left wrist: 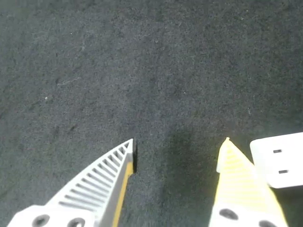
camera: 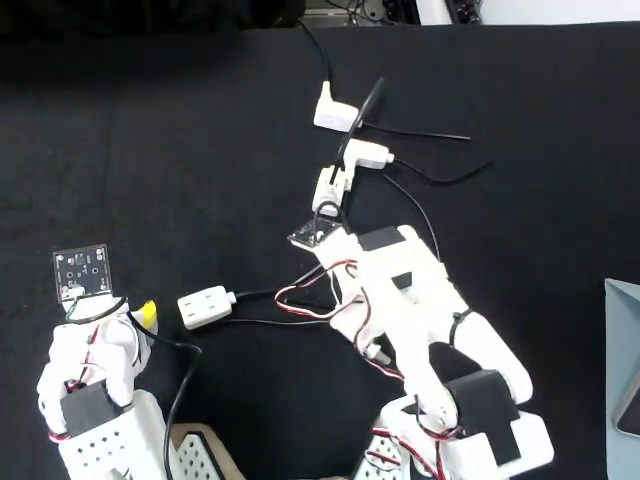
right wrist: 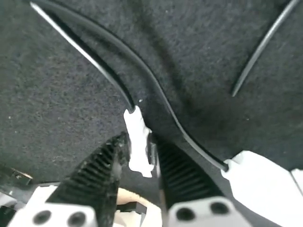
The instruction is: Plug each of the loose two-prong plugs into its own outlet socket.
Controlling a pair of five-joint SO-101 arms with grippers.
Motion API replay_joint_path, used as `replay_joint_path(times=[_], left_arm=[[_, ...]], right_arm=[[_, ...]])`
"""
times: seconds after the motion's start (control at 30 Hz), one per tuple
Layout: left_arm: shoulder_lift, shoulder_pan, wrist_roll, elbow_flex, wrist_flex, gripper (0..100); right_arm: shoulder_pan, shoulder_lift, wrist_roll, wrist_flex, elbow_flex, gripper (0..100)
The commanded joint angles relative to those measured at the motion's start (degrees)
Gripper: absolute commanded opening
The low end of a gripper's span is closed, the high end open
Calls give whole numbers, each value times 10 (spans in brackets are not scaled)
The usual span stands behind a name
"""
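My right gripper (right wrist: 139, 142) is shut on a small white two-prong plug (right wrist: 134, 124), whose black cable (right wrist: 161, 97) trails away over the cloth. From above, that plug (camera: 329, 185) sits mid-table in the right gripper (camera: 328, 206). Well beyond it lie a second white plug (camera: 368, 155) and a white outlet block (camera: 335, 113) with a cord running to the table's far edge. Another white outlet socket (camera: 205, 306) lies at front left; its two slots (left wrist: 279, 158) show beside my left gripper (left wrist: 180, 140), which is open over bare cloth with nothing between its fingers.
Thin black cables (camera: 430, 175) cross the black cloth right of the plugs. A small circuit board (camera: 82, 272) is mounted on the left arm. A grey-blue box (camera: 622, 370) stands at the right edge. A white block (right wrist: 265, 182) lies close to the right gripper.
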Motion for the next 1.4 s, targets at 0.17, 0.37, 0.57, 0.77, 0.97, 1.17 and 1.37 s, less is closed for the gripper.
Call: replay_joint_path(times=[0.17,0.37,0.57,0.77,0.97,1.17,1.37], left_arm=[[-4,0,-4,-9,-3,282],[-4,0,12,-36,-4,284],[-4,1,72,-124,-4,286],[-4,53,118,-202,-4,286],[-4,126,192,-215,-48,286],[-4,185,222,-240,-80,286],[-4,256,222,-280,-79,284]], right_arm=[[4,-135,7,176,-191,11],[-10,-208,-83,168,-246,11],[-93,-238,-188,113,-247,11],[-196,-284,-277,19,-245,11],[-282,-310,-324,-48,-245,11],[-319,-315,-324,-78,-245,11],[-321,-313,-323,-82,-244,11]])
